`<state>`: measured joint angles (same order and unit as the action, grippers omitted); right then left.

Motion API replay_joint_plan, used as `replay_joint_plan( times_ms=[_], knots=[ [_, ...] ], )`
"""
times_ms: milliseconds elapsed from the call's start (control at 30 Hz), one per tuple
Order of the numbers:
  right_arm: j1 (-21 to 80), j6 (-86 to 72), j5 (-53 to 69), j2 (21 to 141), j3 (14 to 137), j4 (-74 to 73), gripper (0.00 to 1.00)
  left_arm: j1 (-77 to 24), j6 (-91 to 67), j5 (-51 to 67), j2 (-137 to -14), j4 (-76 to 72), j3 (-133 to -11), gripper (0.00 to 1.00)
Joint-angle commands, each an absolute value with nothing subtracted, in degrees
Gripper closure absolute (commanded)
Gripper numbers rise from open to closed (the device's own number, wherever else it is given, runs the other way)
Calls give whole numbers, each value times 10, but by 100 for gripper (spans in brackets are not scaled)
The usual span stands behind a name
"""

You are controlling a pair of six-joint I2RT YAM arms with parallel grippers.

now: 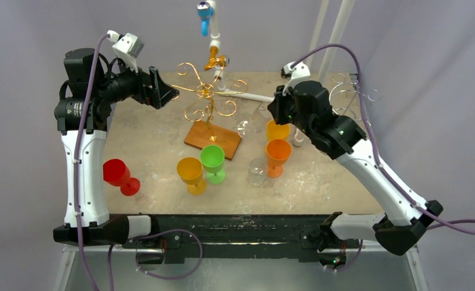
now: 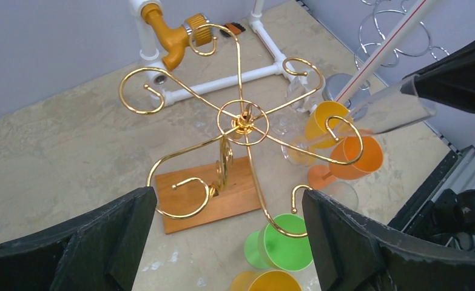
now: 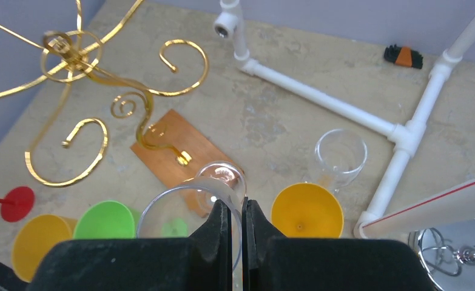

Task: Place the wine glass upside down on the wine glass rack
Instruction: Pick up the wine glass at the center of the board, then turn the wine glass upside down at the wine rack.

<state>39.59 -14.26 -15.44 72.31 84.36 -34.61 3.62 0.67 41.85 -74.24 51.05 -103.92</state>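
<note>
Right gripper hangs just right of the rack. In the left wrist view, Left gripper gapes wide, with the rack just ahead. In the right wrist view, the jaws pinch the glass by its rim; inverting it could make the thin wall slip, or clip a hook.

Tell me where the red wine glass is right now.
Top view: the red wine glass is on the table's left side, just right of the left arm's white link, with the near yellow glass its closest neighbour further right.

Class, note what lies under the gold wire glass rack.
A rectangular wooden base on the beige table. From above, the green plastic goblet covers part of its near edge.
</note>
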Motion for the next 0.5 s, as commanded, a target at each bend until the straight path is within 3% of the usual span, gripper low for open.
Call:
replay_joint_plan(
  times_ms=[0,267,467],
  knots=[
    [394,-139,-150,697,910,-373,100,36,-29,461,-739,500,-1034,0],
    [394,-125,-165,682,1041,-455,100,26,-78,550,-735,444,-974,0],
    [394,-123,-164,675,1130,-502,100,-94,-86,490,-745,425,-977,0]
  ],
)
